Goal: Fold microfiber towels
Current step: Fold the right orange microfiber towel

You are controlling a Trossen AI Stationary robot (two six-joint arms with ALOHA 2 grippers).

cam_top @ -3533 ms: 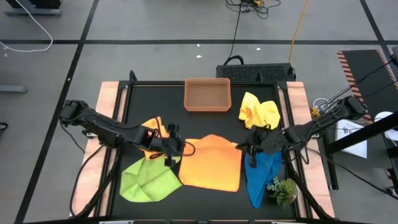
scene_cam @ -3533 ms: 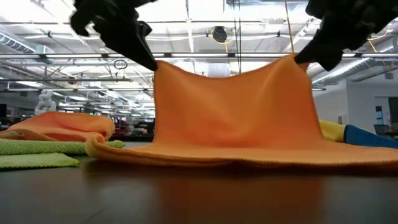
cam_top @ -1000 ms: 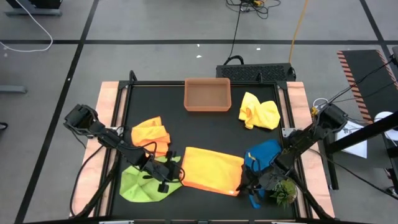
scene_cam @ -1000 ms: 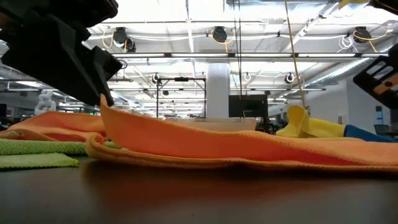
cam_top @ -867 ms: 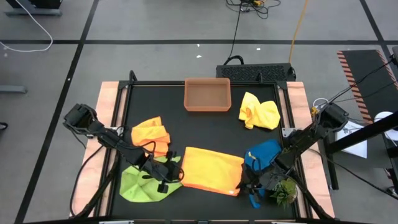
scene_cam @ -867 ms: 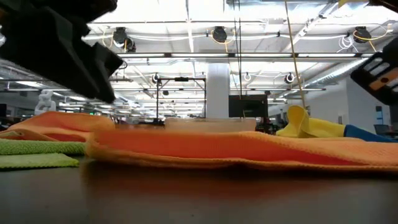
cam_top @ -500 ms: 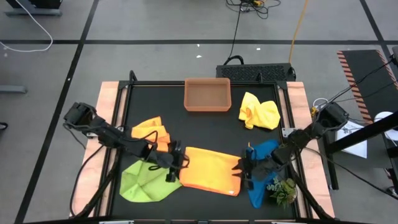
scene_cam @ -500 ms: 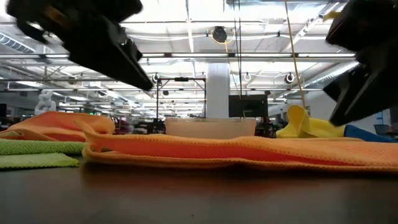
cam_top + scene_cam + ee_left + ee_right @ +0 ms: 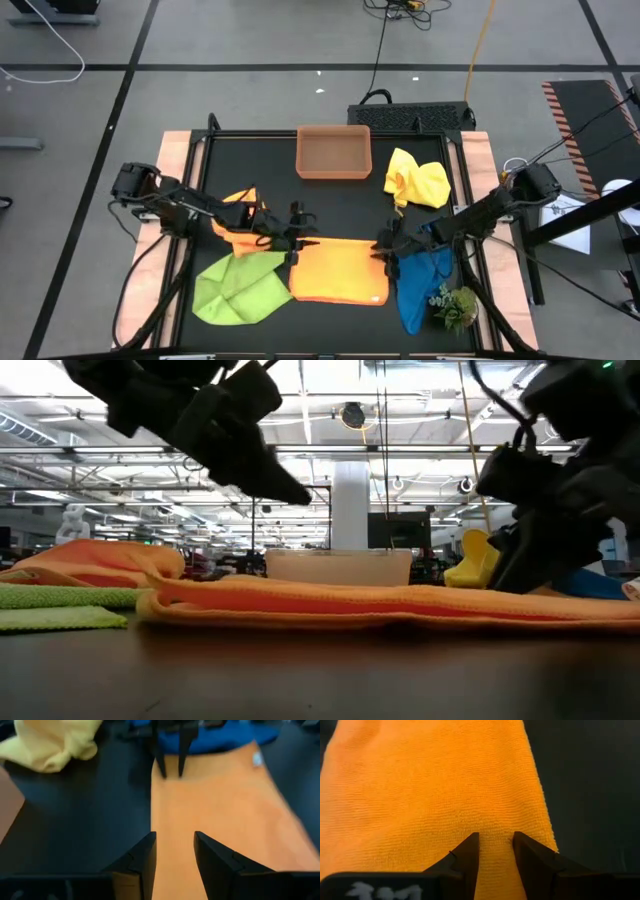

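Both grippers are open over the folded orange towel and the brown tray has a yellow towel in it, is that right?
Not quite. In the high view the tray is empty; the yellow towel lies on the table beside it. Both the left gripper and right gripper are open at the orange towel.

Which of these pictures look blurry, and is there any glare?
Left wrist view: soft all over, the orange towel and yellow towel smeared. Right wrist view: sharp, the orange weave clear. Low view: bright ceiling lights glare, both arms dark silhouettes. High view: even light, no glare.
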